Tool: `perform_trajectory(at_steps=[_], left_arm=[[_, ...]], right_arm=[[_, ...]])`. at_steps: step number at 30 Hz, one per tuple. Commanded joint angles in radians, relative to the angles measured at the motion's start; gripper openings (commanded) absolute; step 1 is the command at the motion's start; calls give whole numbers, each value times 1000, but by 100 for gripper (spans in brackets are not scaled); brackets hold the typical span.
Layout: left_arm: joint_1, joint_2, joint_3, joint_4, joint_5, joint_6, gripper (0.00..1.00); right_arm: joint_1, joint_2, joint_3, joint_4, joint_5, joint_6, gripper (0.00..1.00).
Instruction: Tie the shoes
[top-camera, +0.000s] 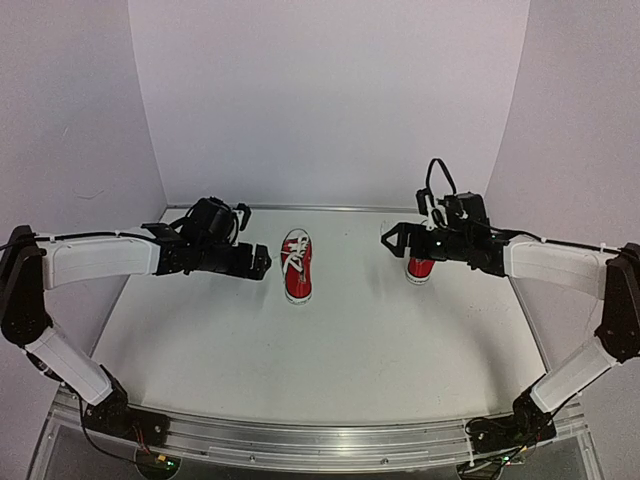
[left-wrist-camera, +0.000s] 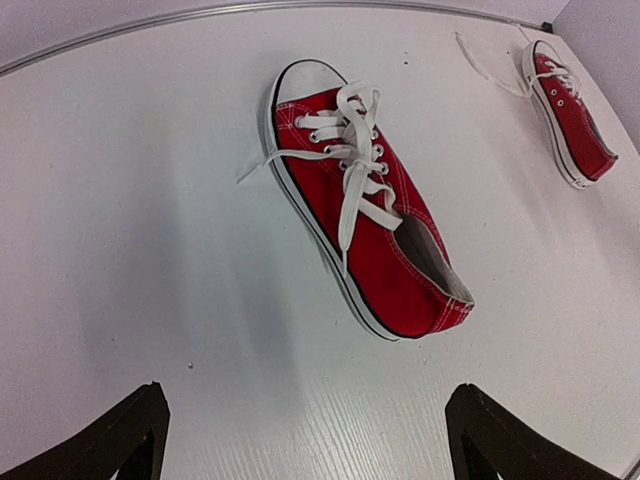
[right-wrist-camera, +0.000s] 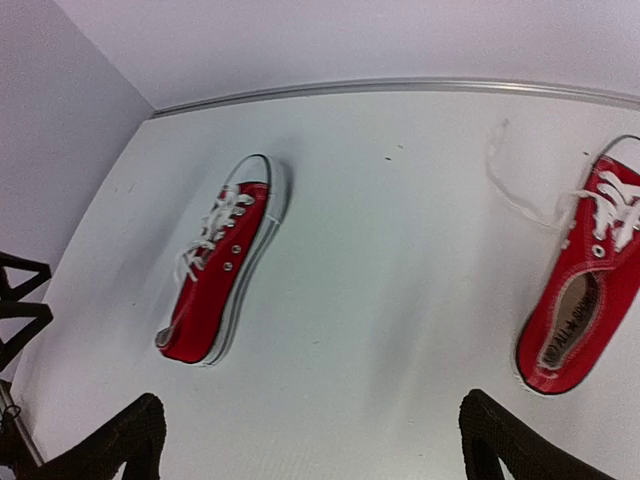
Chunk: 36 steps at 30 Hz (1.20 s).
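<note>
Two small red sneakers with white laces and soles lie on the white table. One shoe (top-camera: 297, 266) is in the middle, toe pointing away, its laces loose over the tongue; it also shows in the left wrist view (left-wrist-camera: 370, 215) and the right wrist view (right-wrist-camera: 215, 265). The other shoe (top-camera: 420, 268) lies to the right, partly hidden under my right arm, with a lace trailing on the table (right-wrist-camera: 510, 190). My left gripper (top-camera: 262, 263) hovers just left of the middle shoe, open and empty. My right gripper (top-camera: 389, 238) hovers between the shoes, open and empty.
The white table (top-camera: 330, 350) has a metal rail along its far edge (top-camera: 330, 208) and near edge. White walls close in at the back and both sides. Part of my left arm shows at the left edge of the right wrist view (right-wrist-camera: 20, 300).
</note>
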Motion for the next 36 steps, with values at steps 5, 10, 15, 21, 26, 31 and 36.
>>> perform_trajectory(at_steps=[5, 10, 15, 21, 26, 31, 36], left_arm=[[0, 0, 55, -36, 0, 14, 100], [0, -2, 46, -21, 11, 5, 100], [0, -8, 35, -13, -14, -4, 100], [-1, -12, 18, 8, -22, -8, 100], [0, -20, 8, 20, -30, -11, 100], [0, -24, 1, 27, -31, -14, 99], [0, -30, 3, 27, -34, -14, 100]], right_arm=[[-229, 96, 137, -136, -2, -9, 98], [-293, 219, 252, -193, 66, -34, 98], [-307, 345, 351, -229, 154, -46, 98], [-308, 458, 419, -240, 169, -32, 98], [-308, 526, 436, -243, 105, -22, 95], [-309, 576, 428, -239, 26, -11, 85], [-308, 579, 394, -227, 14, -9, 75]])
